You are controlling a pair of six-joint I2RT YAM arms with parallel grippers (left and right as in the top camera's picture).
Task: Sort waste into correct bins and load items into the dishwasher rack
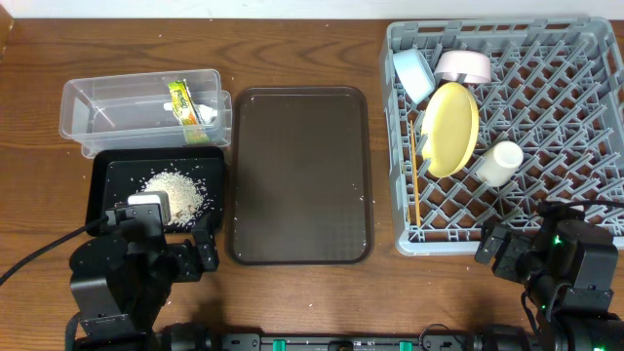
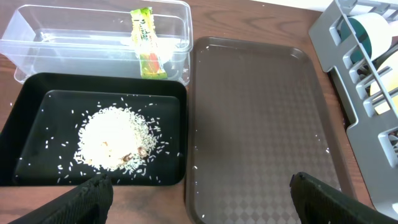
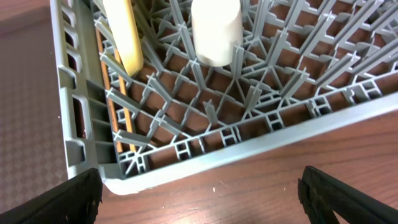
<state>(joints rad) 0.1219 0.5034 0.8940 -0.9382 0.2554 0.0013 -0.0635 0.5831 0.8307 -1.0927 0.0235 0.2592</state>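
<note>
Both arms hover high at the near edge, jaws wide.
Left arm [image 1: 107, 283] at 7 o'clock, right arm [image 1: 575, 263] at 5 o'clock; left gripper [image 2: 202, 196] and right gripper [image 3: 199, 199] spread apart.

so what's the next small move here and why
Probably just rest the open left gripper and right gripper: rice lies in the black tray, wrapper in the clear tub, and plate, blue bowl, white bowl, cup, chopsticks are in the rack.
</note>
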